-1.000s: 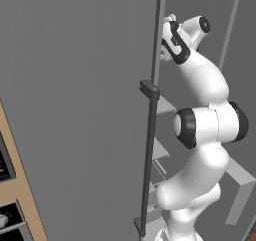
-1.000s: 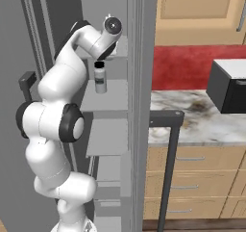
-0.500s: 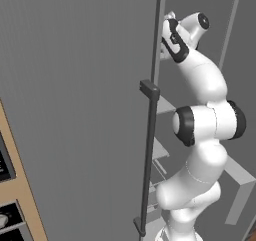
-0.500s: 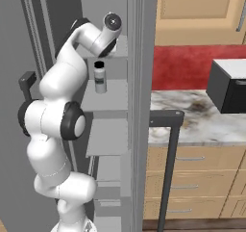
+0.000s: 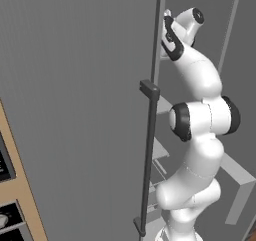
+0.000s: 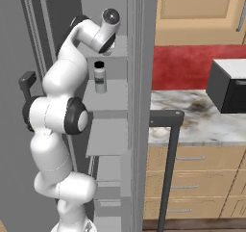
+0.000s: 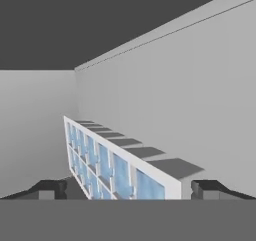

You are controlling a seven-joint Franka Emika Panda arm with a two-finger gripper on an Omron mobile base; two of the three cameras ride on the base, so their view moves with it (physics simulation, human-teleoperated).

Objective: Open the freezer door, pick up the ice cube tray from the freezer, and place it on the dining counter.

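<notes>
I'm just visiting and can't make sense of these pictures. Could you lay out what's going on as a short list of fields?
place: simulated kitchen, robot arm reaching into the freezer
freezer door: swung open, dark bar handle beside the arm
ice cube tray: on edge inside the freezer, between the fingertips
gripper: open, not yet closed on the tray
also seen: small bottle on a freezer shelf

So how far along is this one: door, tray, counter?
Done: the freezer door stands swung open and the arm reaches into the freezer. In hand: the hand view shows the open claw straddling the ice cube tray, one fingertip on each side, not yet closed on it. Left: grip the tray, lift it out, carry it to the dining counter.
</notes>
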